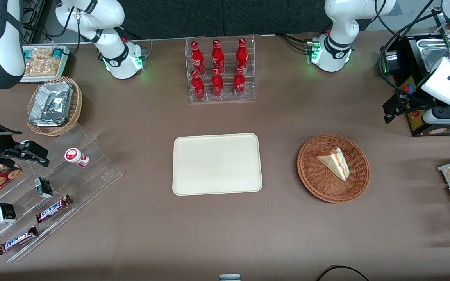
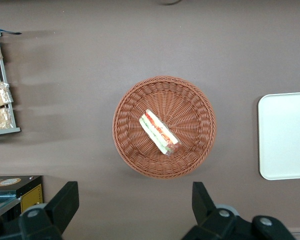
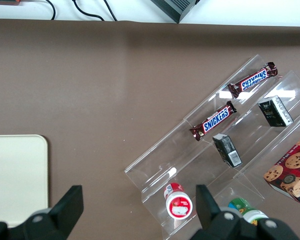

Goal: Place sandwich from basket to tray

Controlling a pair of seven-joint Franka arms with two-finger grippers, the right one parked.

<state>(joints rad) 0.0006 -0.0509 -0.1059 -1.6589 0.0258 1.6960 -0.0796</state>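
The sandwich (image 1: pixel 334 162) lies in the basket (image 1: pixel 311 171), long axis slanting, its thin tip pointing nearer the front camera. The tray (image 1: pixel 216 164) sits beside the basket on the worktop (image 1: pixel 225 234). The hand (image 2: pixel 135 200) hovers above the basket, spread wide.

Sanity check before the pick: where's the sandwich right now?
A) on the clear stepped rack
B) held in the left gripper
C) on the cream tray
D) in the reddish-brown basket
D. The sandwich lies inside the basket, the tray is bare, and the gripper is open, high above the basket and holding nothing.
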